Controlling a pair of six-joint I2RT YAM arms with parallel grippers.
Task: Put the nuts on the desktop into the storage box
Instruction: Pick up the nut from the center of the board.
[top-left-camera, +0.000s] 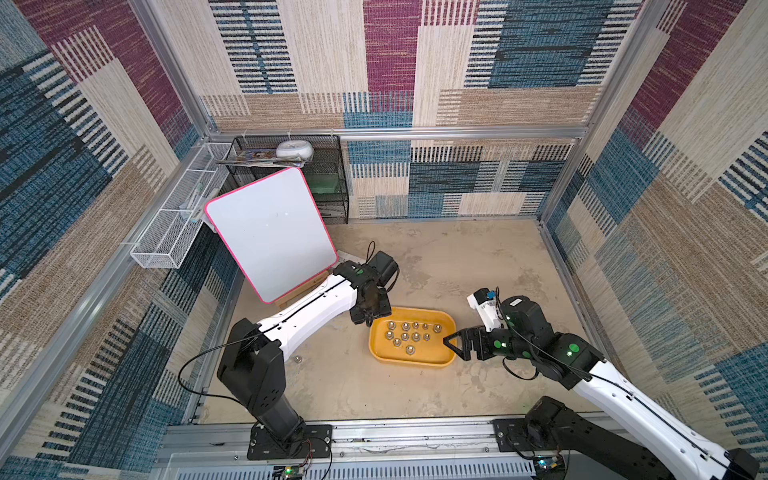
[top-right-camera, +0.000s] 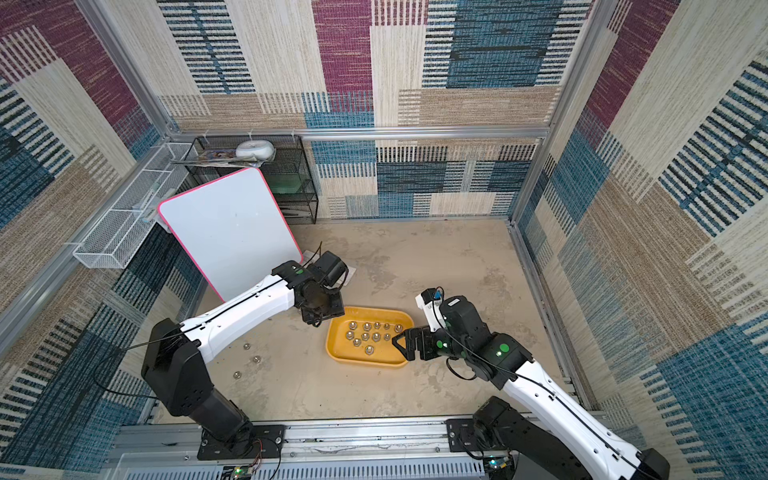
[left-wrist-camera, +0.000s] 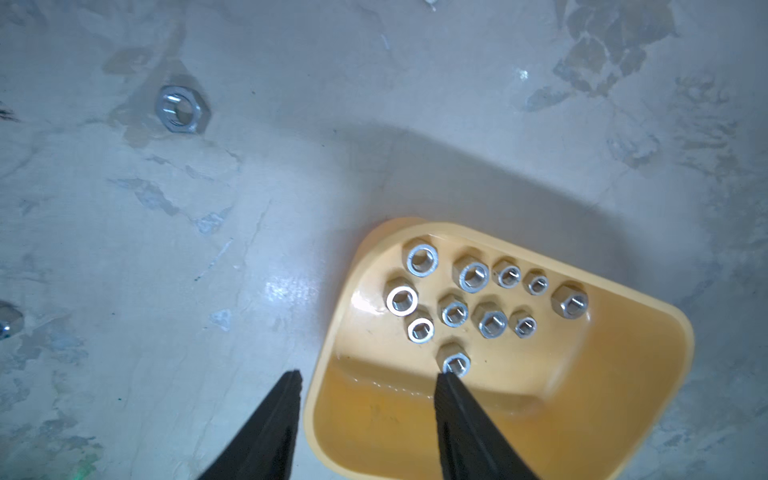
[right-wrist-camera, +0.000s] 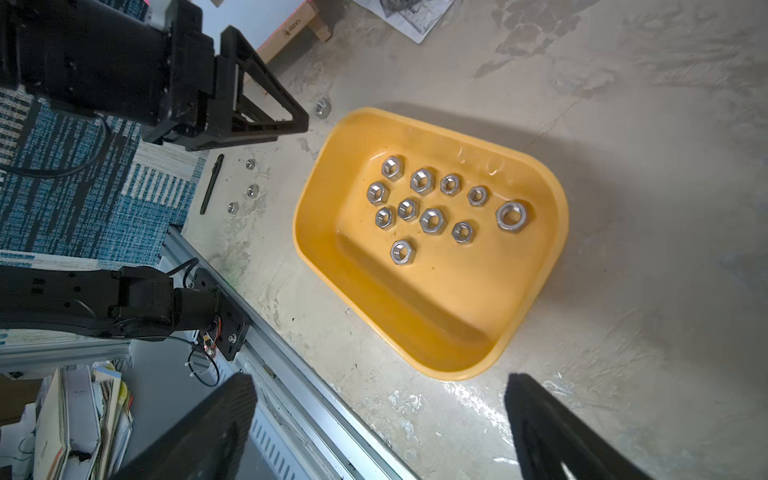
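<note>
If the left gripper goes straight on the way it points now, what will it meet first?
Probably the storage box: the left gripper straddles its end wall, one finger above the nearest nut inside, the other above the desktop. Its height over the rim is unclear.

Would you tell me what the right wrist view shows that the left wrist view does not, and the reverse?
Only the right wrist view shows the right gripper, open and empty, three loose nuts beside a black stick, and a sheet of paper. Only the left wrist view shows the gap between the fingertips of the left gripper, with nothing in it. Both show the yellow tray holding eleven nuts on the desktop.
</note>
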